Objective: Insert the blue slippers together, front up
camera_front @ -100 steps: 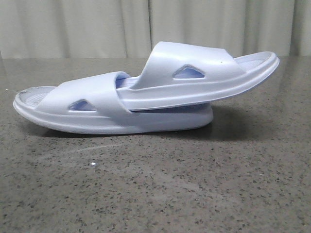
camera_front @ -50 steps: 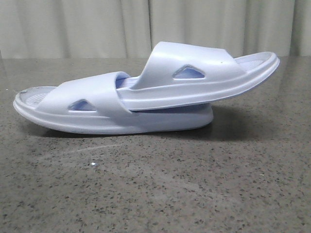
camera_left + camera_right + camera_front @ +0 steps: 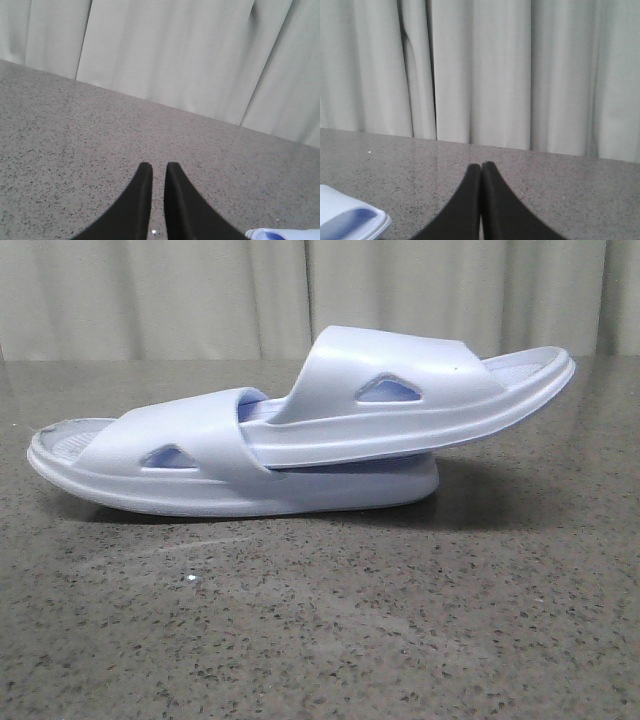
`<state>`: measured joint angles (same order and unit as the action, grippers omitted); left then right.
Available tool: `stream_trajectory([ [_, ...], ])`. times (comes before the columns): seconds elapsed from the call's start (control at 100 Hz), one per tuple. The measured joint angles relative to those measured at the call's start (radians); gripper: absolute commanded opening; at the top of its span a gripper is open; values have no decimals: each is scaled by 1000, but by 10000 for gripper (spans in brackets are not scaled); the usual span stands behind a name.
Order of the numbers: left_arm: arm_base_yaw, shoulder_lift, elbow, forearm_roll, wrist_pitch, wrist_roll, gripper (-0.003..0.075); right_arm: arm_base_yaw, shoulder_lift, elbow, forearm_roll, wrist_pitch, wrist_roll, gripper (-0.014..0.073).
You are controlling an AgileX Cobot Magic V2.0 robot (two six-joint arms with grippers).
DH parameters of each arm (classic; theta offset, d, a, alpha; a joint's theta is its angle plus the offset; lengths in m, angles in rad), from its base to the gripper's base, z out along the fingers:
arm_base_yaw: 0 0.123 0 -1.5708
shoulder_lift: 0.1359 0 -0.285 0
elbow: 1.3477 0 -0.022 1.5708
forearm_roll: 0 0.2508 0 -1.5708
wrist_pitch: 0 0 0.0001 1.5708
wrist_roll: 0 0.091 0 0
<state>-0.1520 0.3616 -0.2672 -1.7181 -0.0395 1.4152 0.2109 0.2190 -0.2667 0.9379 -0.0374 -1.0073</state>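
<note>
The two pale blue slippers lie on their soles in the middle of the table in the front view. The lower slipper rests on the table, and the upper slipper has its heel end pushed under the lower one's strap, its toe raised to the right. No gripper shows in the front view. My left gripper is almost shut with a narrow gap and holds nothing; a slipper edge shows beside it. My right gripper is shut and empty, with a slipper end off to its side.
The table is dark speckled stone. A pale pleated curtain hangs along its far edge.
</note>
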Motion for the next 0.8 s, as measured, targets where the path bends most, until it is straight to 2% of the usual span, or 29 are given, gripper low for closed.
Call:
stream_trajectory([
  [0.8,0,0,16,0,-14,0,16,0,0,0,0,0,0,-107],
])
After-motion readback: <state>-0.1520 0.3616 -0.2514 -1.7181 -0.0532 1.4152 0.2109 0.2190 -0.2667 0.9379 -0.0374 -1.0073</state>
